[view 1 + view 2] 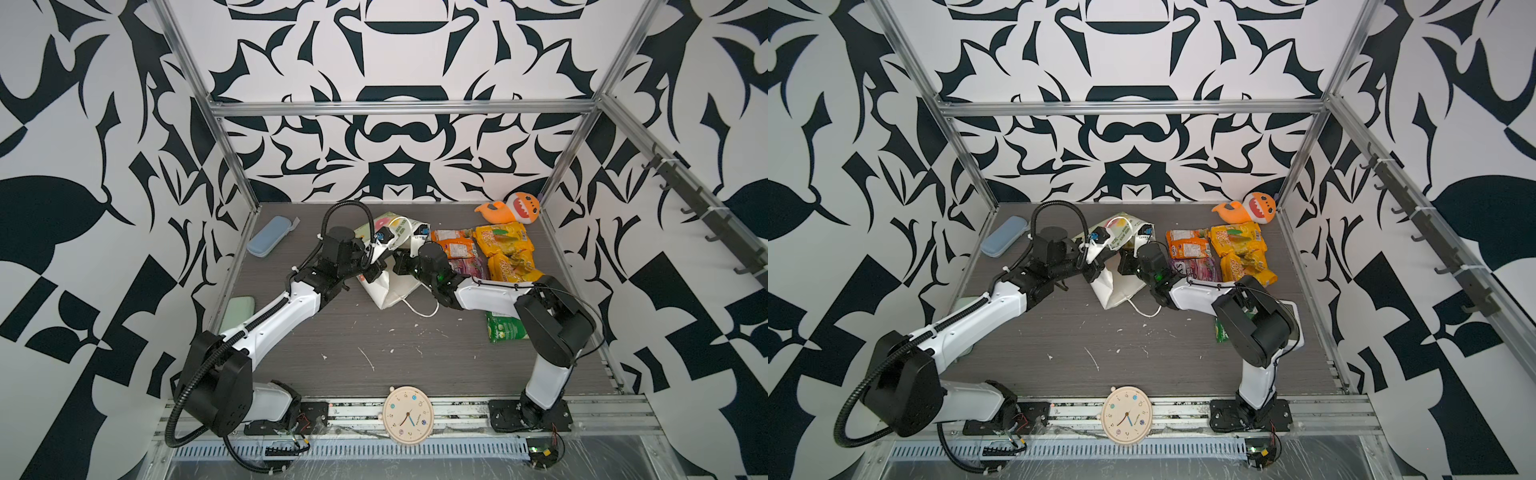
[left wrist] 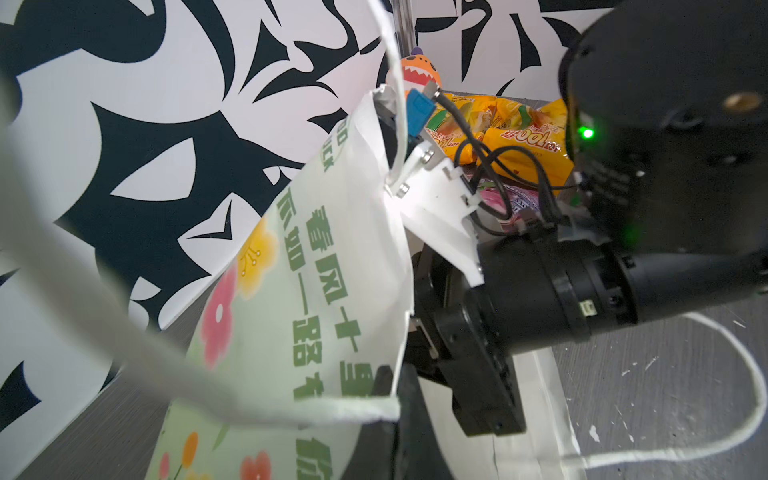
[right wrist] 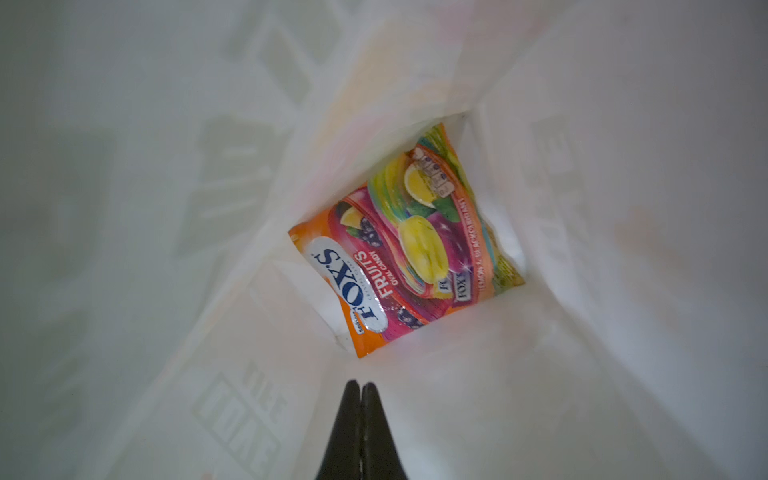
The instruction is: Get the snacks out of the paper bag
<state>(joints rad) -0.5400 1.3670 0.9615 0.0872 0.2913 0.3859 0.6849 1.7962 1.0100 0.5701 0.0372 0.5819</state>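
The right gripper [image 3: 360, 386] is closed and empty inside the paper bag [image 2: 316, 291], with a candy packet [image 3: 407, 245] ahead of its jaws. The left gripper [image 2: 392, 395] pinches the bag's rim.

Both white-and-black arms reach inward, wrists nearly meeting. The left gripper [image 1: 371, 272] is clamped on the white paper bag's [image 2: 332, 257] rim; the right gripper's [image 3: 360, 386] black fingers press together, empty.

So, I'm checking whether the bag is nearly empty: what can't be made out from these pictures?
- Under the FOX'S packet: right wrist view, anything beneath is hidden by it and the paper bag folds.
- Right gripper: both top views, hidden inside the bag.
- Left gripper: left wrist view, blurred bag handle covers part of one finger.
- Green packet: both top views, right arm covers part.
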